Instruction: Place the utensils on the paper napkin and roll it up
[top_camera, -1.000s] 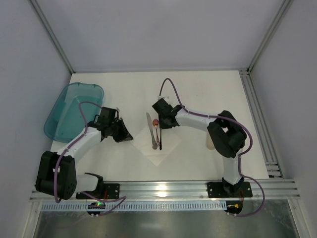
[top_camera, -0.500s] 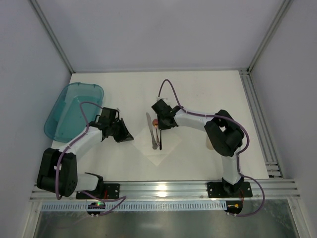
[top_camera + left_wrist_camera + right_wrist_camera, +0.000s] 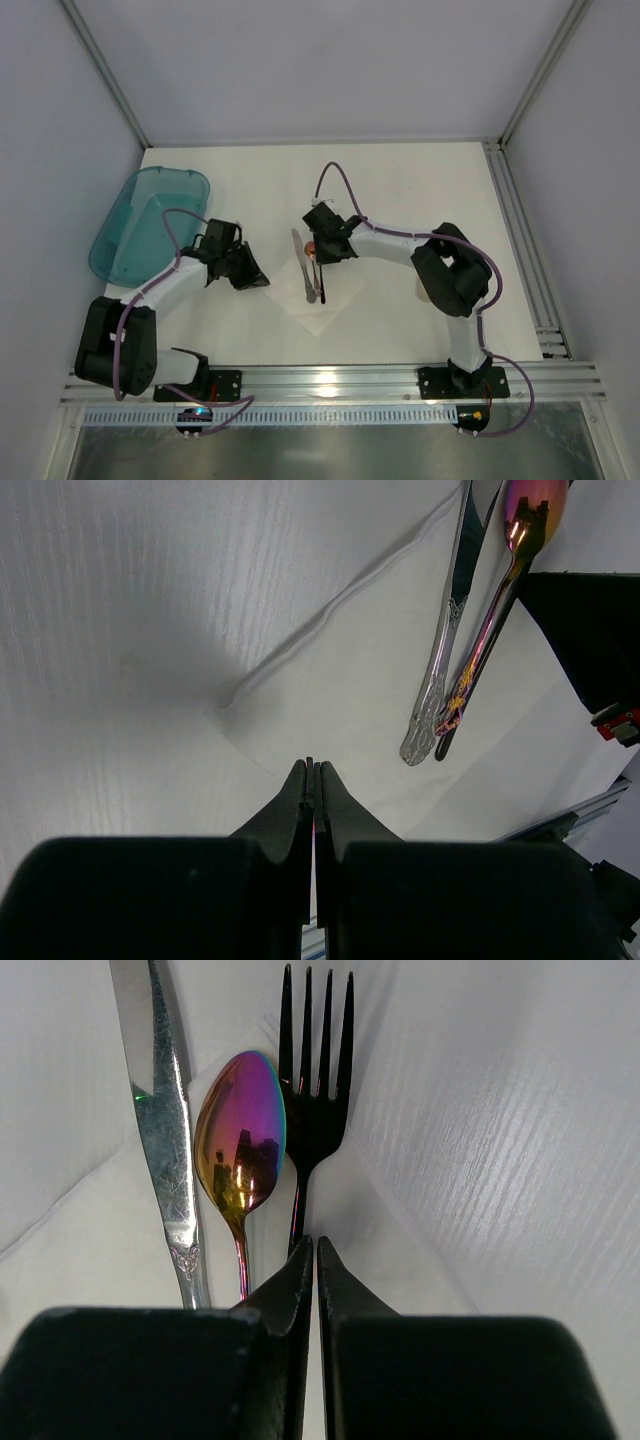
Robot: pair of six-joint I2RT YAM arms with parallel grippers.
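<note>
The paper napkin lies as a white diamond mid-table. On it, side by side, rest a silver knife, an iridescent spoon and a black fork. My right gripper is shut, its tips just over the fork's handle, with the spoon and knife to their left. My left gripper is shut and empty, with its tips just inside the napkin's left corner. The knife and spoon lie beyond.
A translucent teal tub sits at the table's left, behind my left arm. An aluminium rail runs along the right edge and another along the front by the arm bases.
My right gripper has edged slightly left over the utensils, and the knife and spoon sit a touch further left. The left gripper has barely moved.
</note>
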